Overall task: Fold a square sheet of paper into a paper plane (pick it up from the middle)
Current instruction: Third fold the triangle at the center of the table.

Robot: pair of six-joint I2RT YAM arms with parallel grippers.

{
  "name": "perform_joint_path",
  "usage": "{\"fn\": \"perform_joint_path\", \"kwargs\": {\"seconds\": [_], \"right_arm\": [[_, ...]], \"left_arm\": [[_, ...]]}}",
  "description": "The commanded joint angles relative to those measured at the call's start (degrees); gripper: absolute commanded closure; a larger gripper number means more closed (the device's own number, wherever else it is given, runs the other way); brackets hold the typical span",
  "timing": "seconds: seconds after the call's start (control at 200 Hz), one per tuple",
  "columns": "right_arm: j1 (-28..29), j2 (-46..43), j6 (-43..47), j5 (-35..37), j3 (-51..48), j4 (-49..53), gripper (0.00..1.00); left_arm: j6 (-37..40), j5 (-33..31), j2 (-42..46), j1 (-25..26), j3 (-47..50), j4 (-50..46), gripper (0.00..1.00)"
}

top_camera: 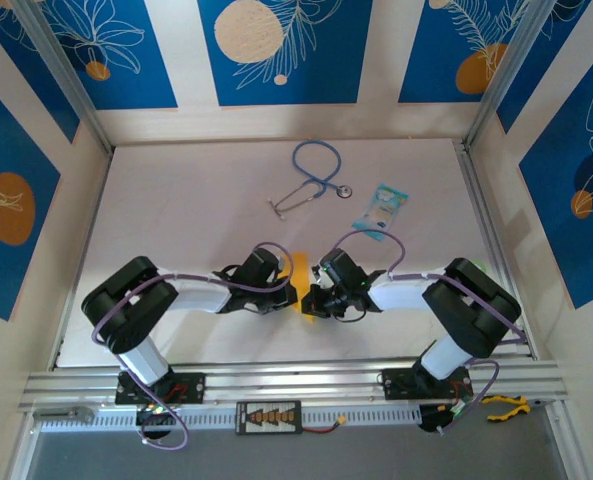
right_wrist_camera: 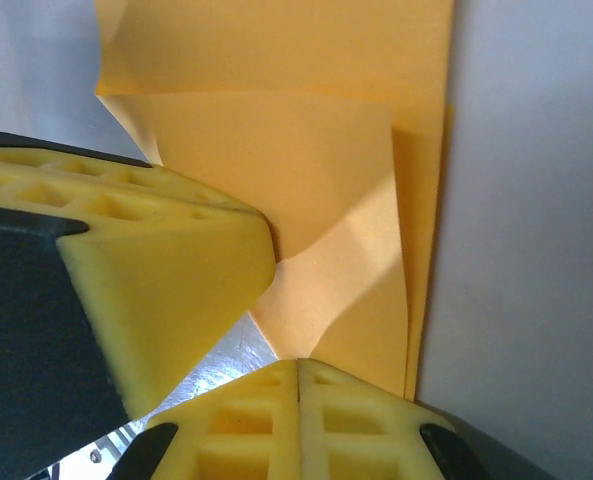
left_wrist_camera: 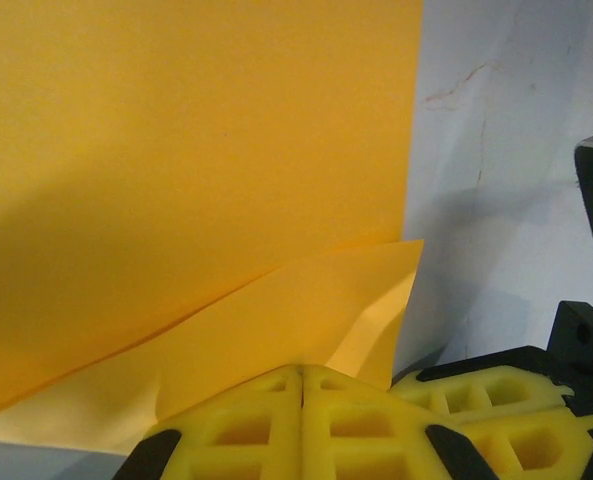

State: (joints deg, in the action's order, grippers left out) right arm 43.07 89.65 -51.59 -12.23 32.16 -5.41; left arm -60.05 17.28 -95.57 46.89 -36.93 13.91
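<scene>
Meeting over the table (top_camera: pixel 191 225), the left gripper (left_wrist_camera: pixel 301 395) and right gripper (right_wrist_camera: pixel 298 390), each with jaws pressed together, set their tips against the folded orange-yellow sheet of paper (top_camera: pixel 299 270).

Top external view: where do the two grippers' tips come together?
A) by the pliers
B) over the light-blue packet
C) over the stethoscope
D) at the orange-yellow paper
D: the left gripper and the right gripper meet tip to tip at the orange-yellow paper.
</scene>
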Motion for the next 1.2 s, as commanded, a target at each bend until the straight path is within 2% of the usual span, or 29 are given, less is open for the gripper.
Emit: {"fn": "perform_joint_path", "kwargs": {"seconds": [0.0,0.69,0.925,1.196], "right_arm": [[-0.62,0.36,-0.39,2.82,-2.54,5.93,1.00],[-0.88,-0.96,0.53,3.22,-3.01,6.89,1.00],[-1.08,-0.79,0.80,2.87,-3.00,6.51,1.00],[-1.30,-0.48,1.09,2.57,-2.31,6.55,1.00]], "left_arm": [[1.45,-2.29,-1.19,-1.29,1.74,-2.44,1.00],[7.27,1.07,0.71,-14.48,2.57,-4.38,1.00],[9.07,1.50,4.23,-15.03,0.90,-6.97,0.98],[7.71,3.42,9.64,-14.14,2.27,-3.60,0.92]]}}
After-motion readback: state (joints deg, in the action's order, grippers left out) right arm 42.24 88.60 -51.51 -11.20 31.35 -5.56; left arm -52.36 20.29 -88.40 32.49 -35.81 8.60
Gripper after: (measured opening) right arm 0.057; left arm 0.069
